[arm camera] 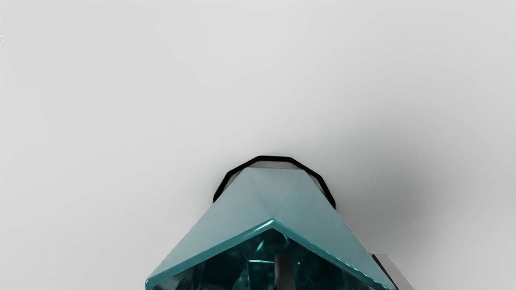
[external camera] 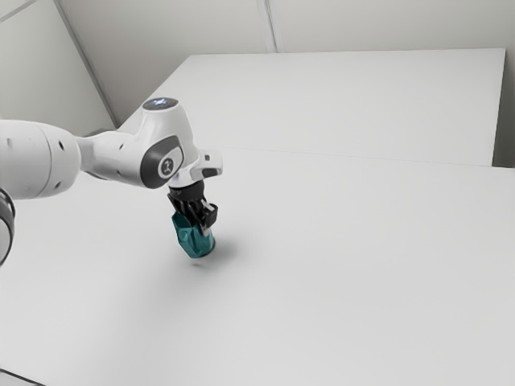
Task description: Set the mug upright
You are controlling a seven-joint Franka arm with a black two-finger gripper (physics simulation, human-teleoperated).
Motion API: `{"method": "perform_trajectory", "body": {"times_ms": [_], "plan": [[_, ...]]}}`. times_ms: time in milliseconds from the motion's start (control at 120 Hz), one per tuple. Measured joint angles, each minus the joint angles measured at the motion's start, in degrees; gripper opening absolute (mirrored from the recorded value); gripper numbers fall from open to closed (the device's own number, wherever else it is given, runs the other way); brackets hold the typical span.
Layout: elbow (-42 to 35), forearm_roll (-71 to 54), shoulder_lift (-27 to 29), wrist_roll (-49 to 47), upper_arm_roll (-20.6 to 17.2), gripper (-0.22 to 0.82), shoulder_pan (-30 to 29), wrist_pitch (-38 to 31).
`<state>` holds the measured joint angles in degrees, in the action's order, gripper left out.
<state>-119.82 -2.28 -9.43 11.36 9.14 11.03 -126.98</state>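
My tool [external camera: 199, 227] is pinching the mug [external camera: 190, 241] by its wall: one finger [arm camera: 284, 273] inside the mouth, the other finger [arm camera: 394, 270] against the outside. Mug is teal, faceted, mouth up toward my hand, base down. It leans a bit in the exterior view. Can't tell if the base is flat on the worktop [external camera: 346, 273] or just off it.

Location: in front of the seam [external camera: 354, 156] that runs across the white surface, over the part toward the exterior view's left, well apart from the corner at the seam's right-hand end in that view.

Wrist view: mug's black base ring [arm camera: 274, 158] shows past the narrow end of the body, pale worktop around it. Soft shadow [arm camera: 399, 193] beside the mug, on the side of the outer finger.

Around it: second white surface [external camera: 354, 96] past the seam, wall [external camera: 378, 24] behind that with a vertical strip [external camera: 269, 24]. Thin dark line [external camera: 20, 376] at the exterior view's lower left corner, too little of it to name.

In the way: my own arm [external camera: 121, 157] comes in from the exterior view's left, above the worktop, and the hand sits right over the mug. Tool covers part of the mug's upper end in the exterior view, so rim is partly hidden there. Inside of the mug is dark, bottom unreadable.
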Motion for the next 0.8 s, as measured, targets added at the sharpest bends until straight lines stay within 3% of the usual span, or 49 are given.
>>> {"method": "perform_trajectory", "body": {"times_ms": [367, 467, 558, 658, 800], "plan": [[4.1, -0.7, 3.3, 0.3, 0.0, 0.21, 0.8, 3.1], [10.2, -0.8, 3.1, 0.3, 0.0, 0.24, 0.8, 6.3], [17.5, -0.5, 1.4, 0.3, 0.0, 0.35, -0.7, 10.4], [27.2, 0.4, -2.6, 0.2, -0.8, 0.45, -5.9, 16.3], [38.6, 2.4, -8.1, -0.1, -5.3, 0.52, -15.3, 24.7]]}}
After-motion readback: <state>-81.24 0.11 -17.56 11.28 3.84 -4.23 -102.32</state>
